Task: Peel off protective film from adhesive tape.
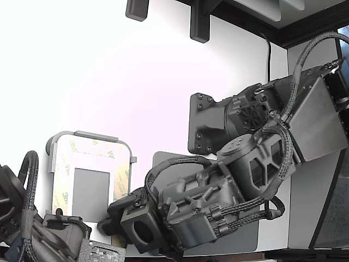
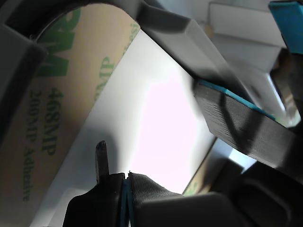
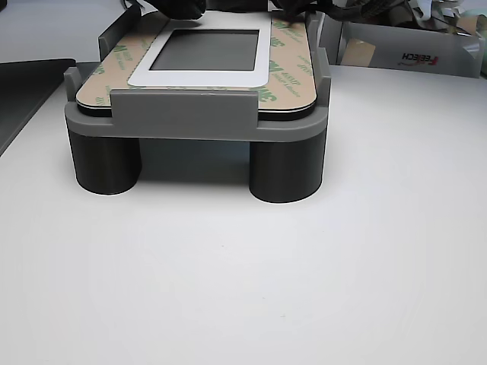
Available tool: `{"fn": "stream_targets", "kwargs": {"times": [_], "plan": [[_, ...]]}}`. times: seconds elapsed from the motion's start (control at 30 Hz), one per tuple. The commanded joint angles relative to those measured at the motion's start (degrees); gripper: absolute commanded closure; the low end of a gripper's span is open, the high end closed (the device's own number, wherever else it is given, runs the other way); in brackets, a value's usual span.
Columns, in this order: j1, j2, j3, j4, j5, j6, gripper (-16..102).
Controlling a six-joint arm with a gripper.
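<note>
The hand [image 2: 127,182], closed on nothing visible, sits at the plate's edge; the protective film [image 2: 57,109] strip runs toward 1 o'clock.

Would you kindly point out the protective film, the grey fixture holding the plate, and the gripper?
protective film [image 3: 288,72]: other view, on its right-hand strip.
grey fixture [image 3: 183,114]: other view, on its front wall.
gripper [image 2: 127,182]: wrist view, where the closed fingertips meet.

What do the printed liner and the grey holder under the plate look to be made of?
The protective film looks like matte cream paper, printed with green 3M logos and showing no glare. The grey holder looks like matte moulded or printed plastic, with crisp edges and an even, dull colour; which of the two cannot be told.
</note>
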Motion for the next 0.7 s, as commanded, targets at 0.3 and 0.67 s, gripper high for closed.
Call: {"fn": "stream_targets", "kwargs": {"times": [0.3,0.67], "plan": [[-0.3,0.0,-3.5,1.1,-0.1,-0.7,97],[0.6,-1.1,-4.4,1.7,0.1,-0.9,97]]}}
